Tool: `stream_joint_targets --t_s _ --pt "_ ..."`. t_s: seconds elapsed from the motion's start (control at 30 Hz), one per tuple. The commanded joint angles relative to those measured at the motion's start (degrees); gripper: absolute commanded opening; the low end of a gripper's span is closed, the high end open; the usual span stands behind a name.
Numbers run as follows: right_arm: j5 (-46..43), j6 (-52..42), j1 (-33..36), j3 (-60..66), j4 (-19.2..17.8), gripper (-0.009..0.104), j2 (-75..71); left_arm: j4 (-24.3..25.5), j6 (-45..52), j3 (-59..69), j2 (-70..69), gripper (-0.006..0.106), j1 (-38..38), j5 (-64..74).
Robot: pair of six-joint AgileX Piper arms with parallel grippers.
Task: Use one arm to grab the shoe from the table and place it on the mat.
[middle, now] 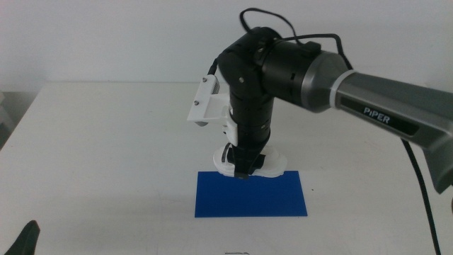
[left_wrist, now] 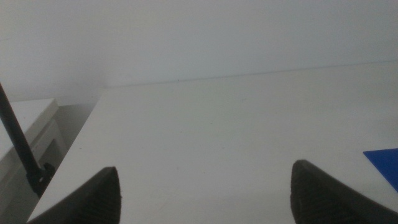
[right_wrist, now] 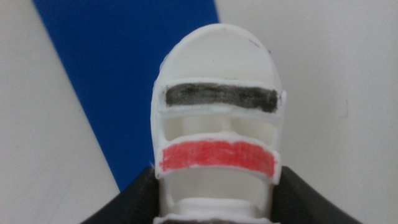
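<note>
At the mat's [middle: 251,195] far edge, "PIPER" arm [middle: 318,78], right jaws gripping shoe [right_wrist: 217,124], left jaws apart, seemingly idle.

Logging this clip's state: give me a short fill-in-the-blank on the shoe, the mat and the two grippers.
1. The right gripper has its jaws on either side of the white ____.
2. The mat is ____ in colour.
3. Between the shoe's dark straps lies a ____ strap.
4. The left gripper waits with its jaws ____, holding nothing.

Missing words: shoe; blue; red; open
</note>
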Motion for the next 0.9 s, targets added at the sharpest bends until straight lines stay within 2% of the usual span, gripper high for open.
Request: stream_joint_targets --t_s 0.0,0.1,0.13,0.2,0.33,0.43,0.53,0.7,0.87 --pt "3.08 -4.88 -2.08 -1.51 2.25 -0.001 -3.6 -0.49 -0.84 -0.19 -1.1 0.094 -0.22 -4.74" --pt "1.73 -5.82 -5.3 -1.51 10.65 -0.001 -3.6 -0.49 -0.84 -0.19 -1.1 0.094 -0.22 -4.74" --pt "1.25 -6.12 -6.33 -1.51 12.56 -0.001 -3.6 -0.49 -0.84 -0.19 -1.1 0.094 -0.22 -4.74" --pt "0.44 -7.71 -7.67 -1.51 14.12 -0.001 -3.6 -0.49 -0.84 -0.19 -1.1 0.094 -0.22 -4.74" --pt "-0.3 -11.22 -8.3 -0.01 14.68 -0.001 -3.53 -0.49 -0.84 -0.19 -1.1 0.094 -0.22 -4.74" --pt "-3.78 -14.14 -8.16 4.45 16.42 -0.001 -3.53 -0.49 -0.84 -0.19 -1.1 0.094 -0.22 -4.74" --pt "-7.42 -17.34 -8.1 8.83 15.74 -0.001 -3.53 -0.49 -0.84 -0.19 -1.1 0.094 -0.22 -4.74" --pt "-13.51 -17.48 -8.1 10.54 14.71 -0.001 -3.53 -0.49 -0.84 -0.19 -1.1 0.094 -0.22 -4.74" --pt "-14.26 -17.92 -8.1 10.54 15.41 -0.001 -3.53 -0.49 -0.84 -0.19 -1.1 0.094 -0.22 -4.74"
